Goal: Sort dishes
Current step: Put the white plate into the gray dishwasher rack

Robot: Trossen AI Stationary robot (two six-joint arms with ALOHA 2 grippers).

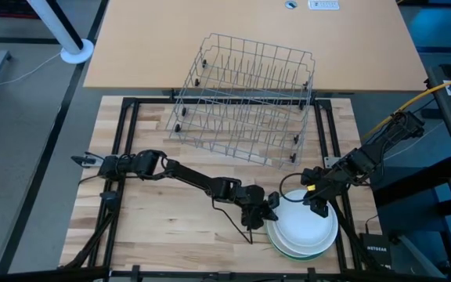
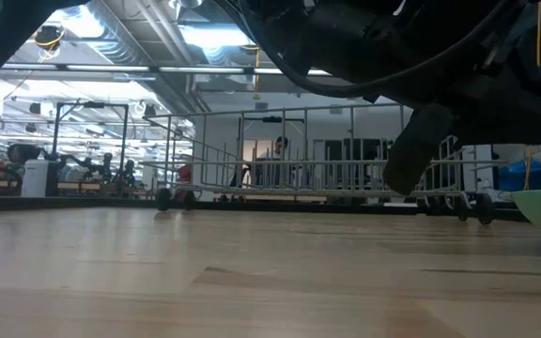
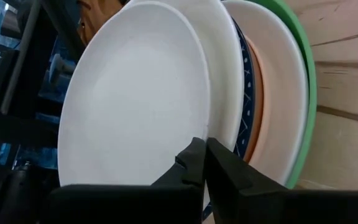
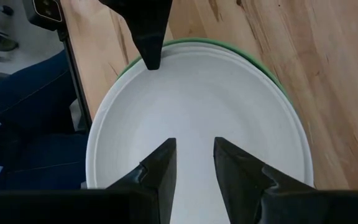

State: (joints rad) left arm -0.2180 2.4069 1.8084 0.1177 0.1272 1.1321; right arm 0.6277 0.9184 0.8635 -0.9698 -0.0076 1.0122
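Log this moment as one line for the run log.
left gripper: shut at plate stack edge | right gripper: open over top white plate | rack: empty

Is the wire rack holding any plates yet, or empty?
Empty. The high view shows bare wires throughout the wire rack; the plates sit stacked on the table near both grippers.
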